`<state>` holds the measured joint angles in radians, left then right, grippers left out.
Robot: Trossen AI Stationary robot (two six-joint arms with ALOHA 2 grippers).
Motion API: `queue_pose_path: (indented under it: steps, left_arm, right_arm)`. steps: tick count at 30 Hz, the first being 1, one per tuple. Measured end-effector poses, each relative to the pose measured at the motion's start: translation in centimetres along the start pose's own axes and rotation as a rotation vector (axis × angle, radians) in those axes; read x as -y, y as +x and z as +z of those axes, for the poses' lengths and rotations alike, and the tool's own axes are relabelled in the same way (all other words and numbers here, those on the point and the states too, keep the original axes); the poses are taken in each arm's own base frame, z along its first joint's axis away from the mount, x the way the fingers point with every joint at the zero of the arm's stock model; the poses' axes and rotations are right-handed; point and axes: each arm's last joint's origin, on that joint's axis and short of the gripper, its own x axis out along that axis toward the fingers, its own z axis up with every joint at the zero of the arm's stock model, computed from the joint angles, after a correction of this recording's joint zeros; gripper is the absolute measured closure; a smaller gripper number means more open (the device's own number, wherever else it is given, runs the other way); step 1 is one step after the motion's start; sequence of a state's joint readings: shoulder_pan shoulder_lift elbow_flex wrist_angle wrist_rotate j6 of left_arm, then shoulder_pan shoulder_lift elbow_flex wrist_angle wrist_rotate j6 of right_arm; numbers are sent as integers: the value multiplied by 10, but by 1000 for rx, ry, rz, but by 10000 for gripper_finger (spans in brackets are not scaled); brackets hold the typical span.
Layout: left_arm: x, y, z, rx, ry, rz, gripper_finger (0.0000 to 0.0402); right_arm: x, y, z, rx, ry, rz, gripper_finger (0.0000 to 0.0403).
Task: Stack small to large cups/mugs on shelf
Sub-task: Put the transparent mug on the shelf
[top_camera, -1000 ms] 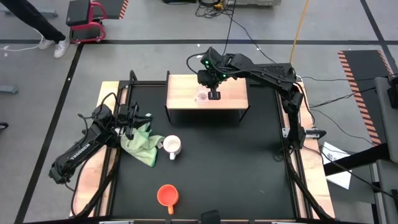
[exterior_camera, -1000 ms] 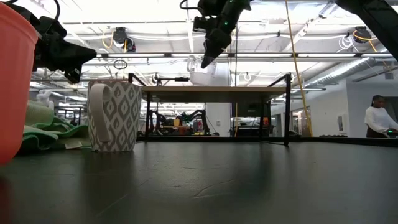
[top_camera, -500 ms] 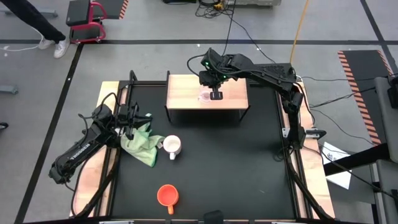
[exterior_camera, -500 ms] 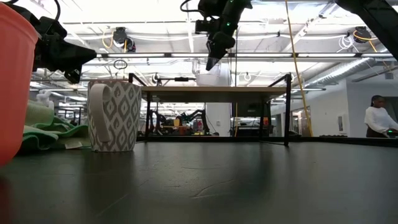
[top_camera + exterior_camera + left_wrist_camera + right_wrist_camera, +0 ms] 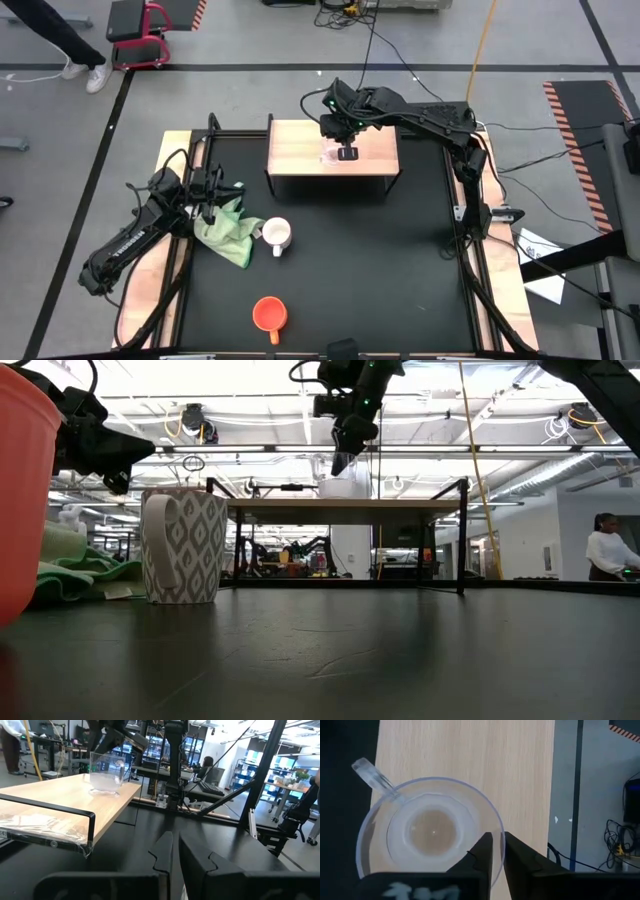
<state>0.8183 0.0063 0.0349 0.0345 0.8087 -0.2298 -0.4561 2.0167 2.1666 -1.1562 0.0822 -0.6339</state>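
Note:
The small clear glass cup (image 5: 432, 835) stands upright on its base on the shelf's light wooden top (image 5: 300, 150); it also shows in the high view (image 5: 328, 153) and the low view (image 5: 345, 485). My right gripper (image 5: 498, 850) is above it, shut on its rim. The white patterned mug (image 5: 277, 234) stands on the black table beside the green cloth (image 5: 230, 228). The orange mug (image 5: 268, 314) stands near the front edge. My left gripper (image 5: 175, 850) waits shut at the table's left, above the cloth, touching nothing. My right gripper has the glass cup's rim (image 5: 501, 832) between its two fingers, one inside the cup and one outside, on the side toward the table's right. The fingers come from above, slanting down. The cup stands upright with its base on the shelf top.
The shelf (image 5: 300, 505) stands on thin black legs at the table's far middle, with bare wood to the left and right of the cup. Light wooden strips run along both table sides. A person shows far off in the room at the right of the low view.
The glass cup hung tilted just above the shelf top; it has come down onto the shelf and now stands upright on its base. My right gripper sank slightly with it and tipped a little.

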Motion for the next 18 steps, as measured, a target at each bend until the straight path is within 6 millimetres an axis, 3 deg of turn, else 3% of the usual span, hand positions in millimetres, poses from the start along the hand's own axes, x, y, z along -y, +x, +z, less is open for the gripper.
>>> queue_pose_path:
  steps: [9,18]
  left_arm:
    - [0,0,0,-1,-1,0,371]
    - [0,0,0,-4,-4,0,371]
  right_arm:
    - [-2,-1,5,25,-2,-11,365]
    - [-11,-18,22,102,-38,-34,364]
